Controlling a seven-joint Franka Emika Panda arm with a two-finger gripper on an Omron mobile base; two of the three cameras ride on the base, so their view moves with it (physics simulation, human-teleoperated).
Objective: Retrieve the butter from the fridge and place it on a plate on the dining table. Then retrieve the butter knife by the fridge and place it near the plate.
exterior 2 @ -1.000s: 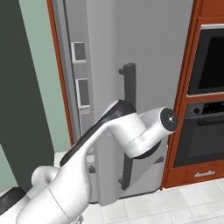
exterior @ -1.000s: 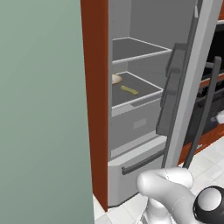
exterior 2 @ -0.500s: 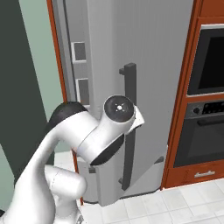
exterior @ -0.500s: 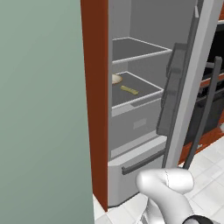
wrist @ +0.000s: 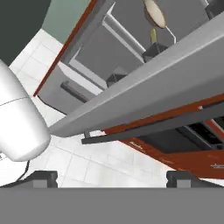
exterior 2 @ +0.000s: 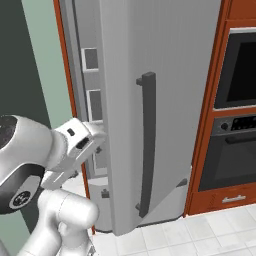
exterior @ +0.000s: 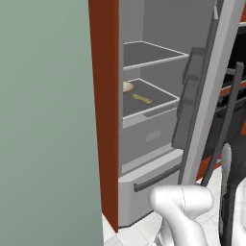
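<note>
The fridge (exterior: 153, 137) stands open, its door (exterior 2: 125, 75) swung out toward me. The butter (exterior: 142, 99), a thin pale yellow stick, lies on the middle grey shelf. It also shows far off near the top of the hand view, butter (wrist: 153, 35), beyond the door's edge (wrist: 148, 85). My gripper (wrist: 111, 178) is open, its tips wide apart with nothing between them, low and well short of the shelves. My hand (exterior 2: 81, 141) sits by the door's left edge. The plate, the dining table and the butter knife are out of view.
A tan round item (exterior: 127, 86) lies on the same shelf, left of the butter. The door's long dark handle (exterior 2: 146, 145) faces out. A red-brown cabinet side (exterior: 103, 105) flanks the fridge. A built-in oven (exterior 2: 235, 145) stands to the right. White floor tiles (wrist: 109, 162) lie below.
My arm has swung left, from in front of the door's handle to its left edge. The butter and the door have not moved.
</note>
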